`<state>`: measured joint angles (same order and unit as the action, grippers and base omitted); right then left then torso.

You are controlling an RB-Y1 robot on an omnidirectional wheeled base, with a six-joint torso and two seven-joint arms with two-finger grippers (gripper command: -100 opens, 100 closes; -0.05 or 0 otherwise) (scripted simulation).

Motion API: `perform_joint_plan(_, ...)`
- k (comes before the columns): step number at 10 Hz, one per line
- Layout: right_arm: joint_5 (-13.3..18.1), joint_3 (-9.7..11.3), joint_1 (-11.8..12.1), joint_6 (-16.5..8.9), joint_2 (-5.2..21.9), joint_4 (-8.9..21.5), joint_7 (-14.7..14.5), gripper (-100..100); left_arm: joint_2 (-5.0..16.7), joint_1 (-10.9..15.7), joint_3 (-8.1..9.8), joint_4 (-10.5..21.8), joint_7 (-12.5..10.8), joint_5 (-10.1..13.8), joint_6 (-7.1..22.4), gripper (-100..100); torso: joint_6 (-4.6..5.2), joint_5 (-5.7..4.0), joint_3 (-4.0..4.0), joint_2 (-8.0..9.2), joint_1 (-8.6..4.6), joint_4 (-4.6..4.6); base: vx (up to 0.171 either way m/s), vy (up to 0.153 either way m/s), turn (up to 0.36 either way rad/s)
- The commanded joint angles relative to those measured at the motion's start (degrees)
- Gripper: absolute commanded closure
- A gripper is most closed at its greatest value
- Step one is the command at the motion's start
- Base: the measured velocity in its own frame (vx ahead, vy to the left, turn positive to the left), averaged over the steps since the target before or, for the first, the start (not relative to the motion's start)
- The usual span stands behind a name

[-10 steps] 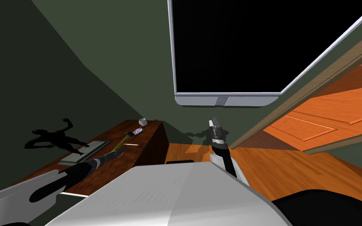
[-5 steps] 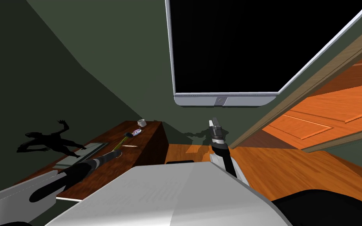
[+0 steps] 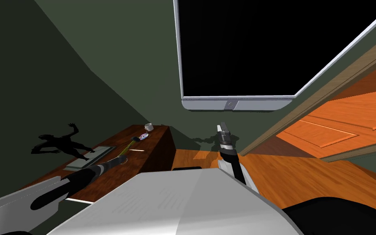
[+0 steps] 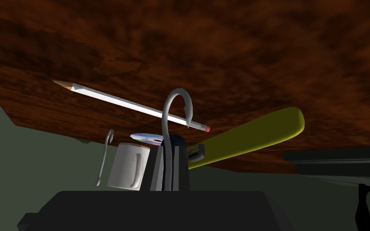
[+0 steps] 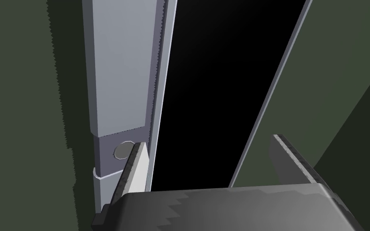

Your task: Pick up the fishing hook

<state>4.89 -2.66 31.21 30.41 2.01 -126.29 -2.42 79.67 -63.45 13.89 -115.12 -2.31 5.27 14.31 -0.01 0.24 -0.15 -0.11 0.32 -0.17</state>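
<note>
The fishing hook (image 4: 175, 105) is thin and grey. Its shank is pinched between the fingers of my left gripper (image 4: 168, 160), which is shut on it, and its barbed curve rises above the fingertips. In the head view the left gripper (image 3: 122, 158) reaches over the dark wooden desk (image 3: 154, 149). Whether the hook touches the desk I cannot tell. My right gripper (image 3: 222, 127) is raised before the wall screen, and its fingers (image 5: 137, 168) stand open with nothing between them.
Beyond the hook on the desk (image 4: 220, 48) lie a white pencil (image 4: 132, 105), a yellow-handled hammer (image 4: 256, 134), a disc (image 4: 148, 138), a white mug (image 4: 127, 166) and a second grey hook (image 4: 104, 156). A grey slab (image 3: 89, 157) lies near the wall. An orange door (image 3: 338, 122) is at the right.
The head view has swayed slightly left and back. Both arms and the desk's things stand where they were.
</note>
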Motion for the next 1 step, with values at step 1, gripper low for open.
perform_joint_plan(1, 0.0, 0.0, 0.0, 0.0, 0.0, 0.0, 0.0, 0, 0.0, 0.0, 0.0, 0.0, 0.0, 0.0, 0.0, 0, 0.0, 0.0, 0.0, 0.0, 0.0, 0.0, 0.0, 0.0, 0.0)
